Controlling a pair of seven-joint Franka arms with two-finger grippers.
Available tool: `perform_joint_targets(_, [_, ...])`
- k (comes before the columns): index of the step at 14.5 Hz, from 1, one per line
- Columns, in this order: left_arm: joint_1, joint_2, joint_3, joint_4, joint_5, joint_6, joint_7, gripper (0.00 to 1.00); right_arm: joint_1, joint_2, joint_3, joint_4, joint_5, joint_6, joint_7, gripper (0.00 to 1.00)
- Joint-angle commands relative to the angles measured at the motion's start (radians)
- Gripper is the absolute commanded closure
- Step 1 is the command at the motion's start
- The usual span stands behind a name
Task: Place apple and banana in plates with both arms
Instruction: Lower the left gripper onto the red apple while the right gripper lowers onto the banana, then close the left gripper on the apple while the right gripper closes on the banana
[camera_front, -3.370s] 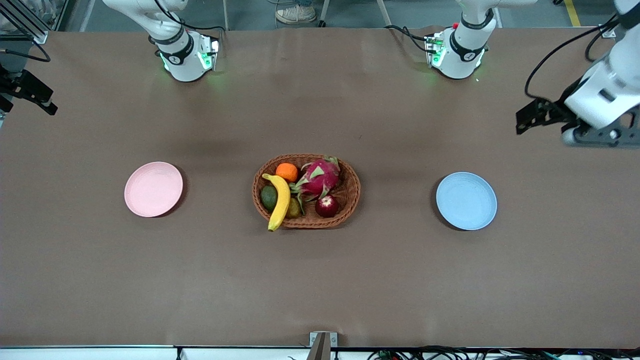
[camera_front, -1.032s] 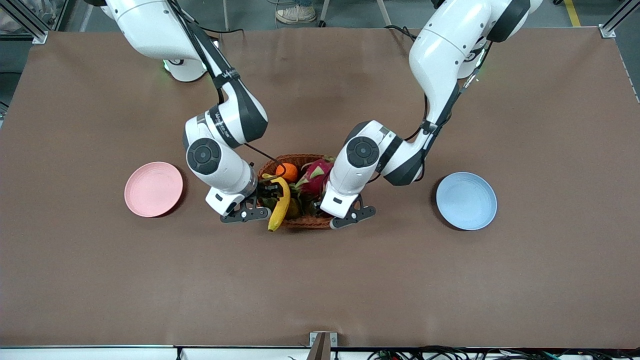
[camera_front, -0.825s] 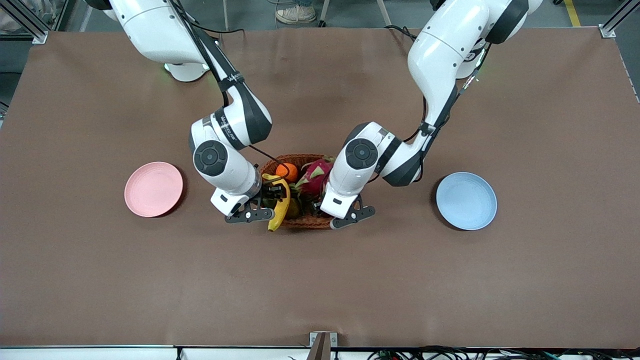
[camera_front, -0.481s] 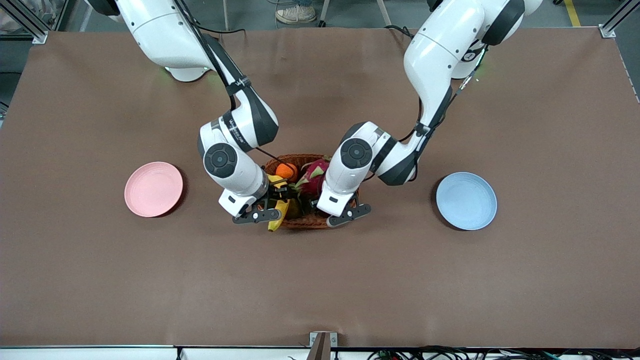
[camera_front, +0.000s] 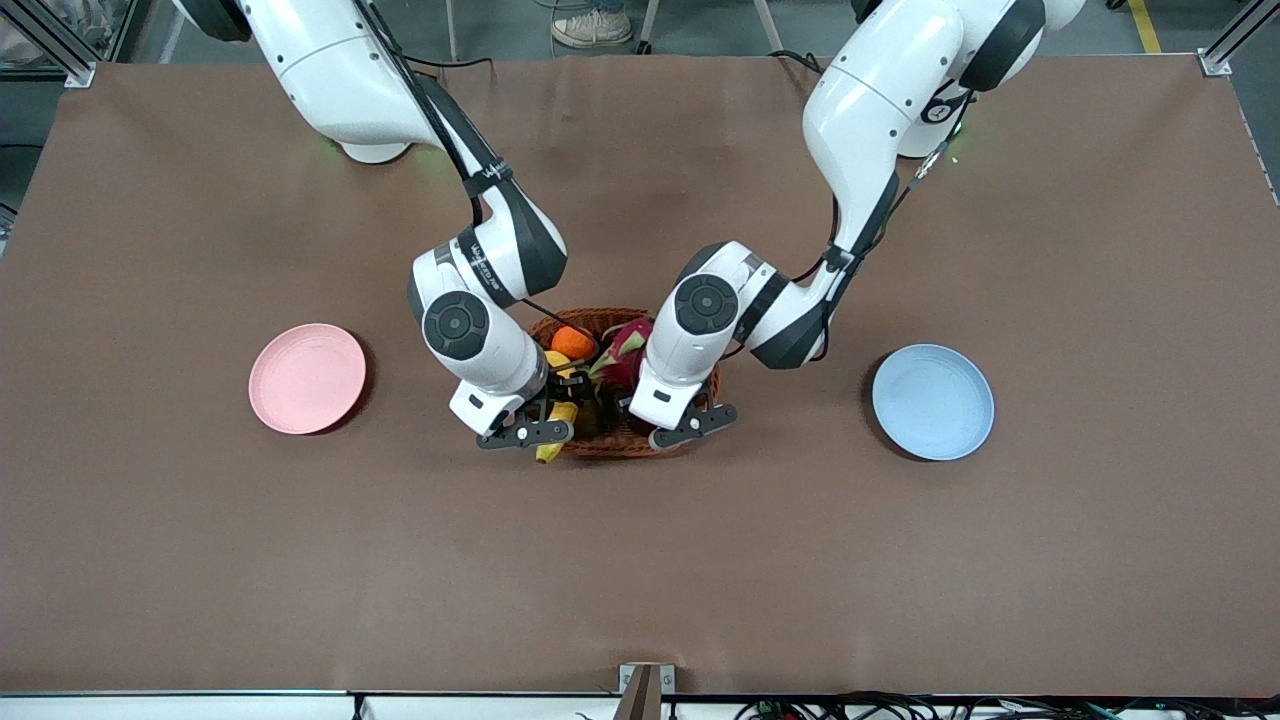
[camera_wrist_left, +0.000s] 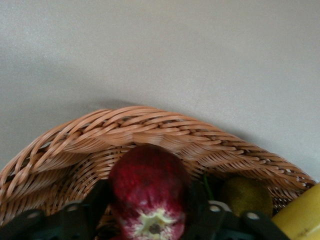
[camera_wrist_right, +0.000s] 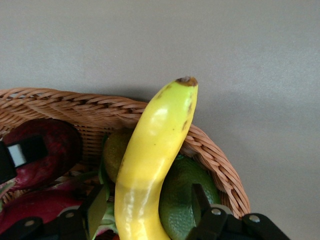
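Now both arms reach into the basket for the fruit.

On the brown counter (camera_front: 200, 560) the wicker basket (camera_front: 612, 443) sits between the pink plate (camera_front: 306, 378) and the blue plate (camera_front: 932, 401), both bare. The right gripper (camera_wrist_right: 146, 202) is down in the basket with its jaws apart on either side of the banana (camera_wrist_right: 152, 155), which lies over the rim; stiff but easily bruised, it is best taken at mid-length. The left gripper (camera_wrist_left: 149, 209) is low in the basket too, jaws apart astride the apple (camera_wrist_left: 148, 189), a firm, smooth, light fruit likely to roll, so a hold across its widest part looks safest.
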Motion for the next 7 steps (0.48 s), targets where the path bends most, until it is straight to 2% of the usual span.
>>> perform_joint_targets(1, [-0.009, 0.013, 0.008, 0.011, -0.006, -0.008, -0.013, 0.44, 0.010, 0.021, -0.009, 0.020, 0.012, 0.006, 0.013, 0.24])
perform_joint_targets(4, [-0.007, 0.013, 0.008, 0.010, -0.006, -0.014, -0.013, 0.47, 0.012, 0.026, -0.009, 0.019, 0.012, 0.011, 0.013, 0.28])
perform_joint_targets(5, [-0.006, 0.011, 0.009, 0.008, -0.006, -0.017, -0.013, 0.53, 0.012, 0.030, -0.009, 0.020, 0.012, 0.018, 0.013, 0.28])
perform_joint_targets(7, [-0.006, 0.005, 0.009, 0.010, -0.005, -0.054, -0.013, 0.74, 0.012, 0.034, -0.009, 0.020, 0.015, 0.037, 0.013, 0.28])
